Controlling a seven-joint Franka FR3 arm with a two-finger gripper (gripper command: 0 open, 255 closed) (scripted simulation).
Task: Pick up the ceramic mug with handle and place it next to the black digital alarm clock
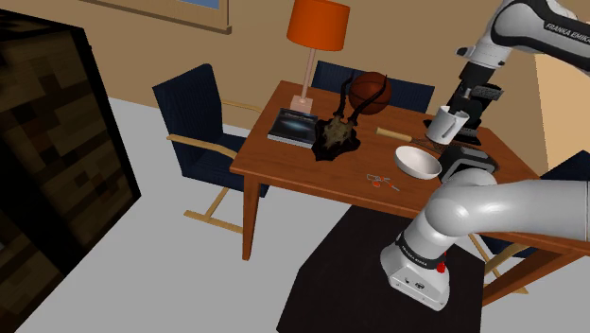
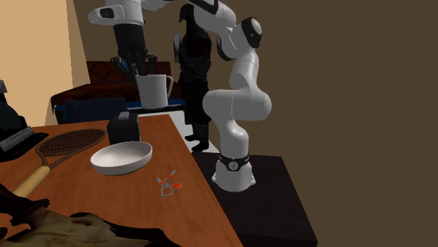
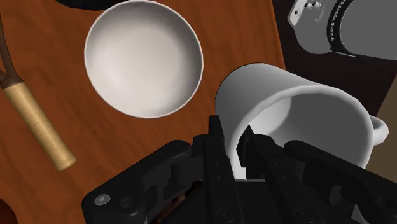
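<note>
The gripper (image 3: 236, 141) is clenched on the wall of the white mug (image 3: 299, 118), with one finger inside the rim and one outside. The mug (image 2: 153, 91) hangs clear of the wooden tabletop (image 1: 284, 161), above the edge nearest the stand, with its handle pointing away from the fingers. The black alarm clock (image 2: 123, 128) stands in from that edge, not below the mug. A white bowl (image 2: 121, 157) lies just beside the clock. A racket (image 2: 64, 144) lies near the bowl.
</note>
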